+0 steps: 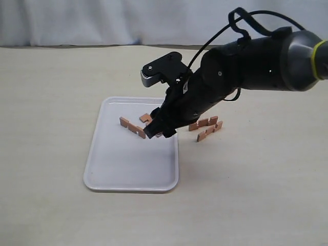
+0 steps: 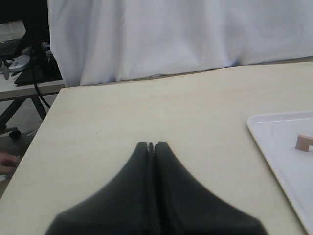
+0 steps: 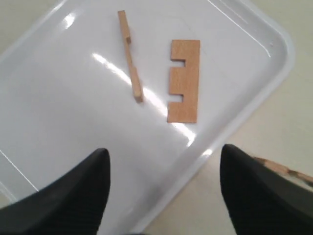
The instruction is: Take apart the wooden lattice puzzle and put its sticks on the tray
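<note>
No assembled lattice puzzle shows; only loose sticks do. The white tray [image 1: 110,169] lies left of centre. Two notched sticks rest on it: one standing on its edge [image 3: 130,56] and one lying flat [image 3: 184,81], also seen from outside as a long stick [image 1: 132,127] and a partly hidden stick [image 1: 146,118]. Two more sticks [image 1: 203,123] [image 1: 209,131] lie on the table right of the tray. My right gripper [image 3: 164,161] [image 1: 159,132] hangs open and empty over the tray's right rim [image 3: 234,122]. My left gripper [image 2: 151,145] is shut on nothing, over bare table left of the tray [image 2: 279,142].
The beige table [image 1: 256,195] stretches around the tray. A white curtain [image 1: 102,20] hangs behind it. In the left wrist view, the table's edge, cables and a chair base [image 2: 19,98] show beyond it. The right arm [image 1: 256,61] reaches in from the right.
</note>
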`<action>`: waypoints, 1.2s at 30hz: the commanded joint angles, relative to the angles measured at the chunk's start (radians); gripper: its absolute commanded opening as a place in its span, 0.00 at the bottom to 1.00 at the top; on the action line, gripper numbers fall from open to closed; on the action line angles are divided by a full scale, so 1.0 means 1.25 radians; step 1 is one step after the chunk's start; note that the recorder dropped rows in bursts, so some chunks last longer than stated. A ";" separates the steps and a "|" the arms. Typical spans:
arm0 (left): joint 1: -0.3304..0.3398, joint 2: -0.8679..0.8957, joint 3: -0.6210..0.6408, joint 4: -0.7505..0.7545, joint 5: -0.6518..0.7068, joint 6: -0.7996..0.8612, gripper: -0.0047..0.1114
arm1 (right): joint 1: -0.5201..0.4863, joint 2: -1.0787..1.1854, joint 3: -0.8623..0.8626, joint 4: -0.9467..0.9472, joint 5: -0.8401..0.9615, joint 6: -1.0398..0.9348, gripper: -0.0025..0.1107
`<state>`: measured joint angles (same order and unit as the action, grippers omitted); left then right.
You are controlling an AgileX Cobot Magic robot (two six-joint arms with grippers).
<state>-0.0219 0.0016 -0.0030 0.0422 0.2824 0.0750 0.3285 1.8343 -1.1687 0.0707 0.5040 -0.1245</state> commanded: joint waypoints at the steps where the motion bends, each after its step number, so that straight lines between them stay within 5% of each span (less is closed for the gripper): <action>1: -0.002 -0.001 0.002 0.000 -0.010 0.001 0.04 | -0.005 -0.012 -0.004 -0.219 0.088 0.190 0.72; 5: -0.002 -0.001 0.002 0.000 -0.010 0.001 0.04 | -0.005 -0.004 -0.004 -0.347 0.161 0.286 0.84; 11: -0.002 -0.001 0.002 0.000 -0.010 0.001 0.04 | -0.058 0.019 -0.004 -0.299 0.158 0.312 0.85; 21: -0.002 -0.001 0.002 0.000 -0.010 0.001 0.04 | -0.186 0.043 -0.003 -0.039 0.142 0.058 0.85; 36: -0.002 -0.001 0.002 0.000 -0.007 0.001 0.04 | -0.204 0.120 -0.003 -0.045 0.037 -0.003 0.85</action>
<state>-0.0219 0.0016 -0.0030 0.0422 0.2824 0.0750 0.0795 1.9744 -1.1687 0.0110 0.5874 -0.1181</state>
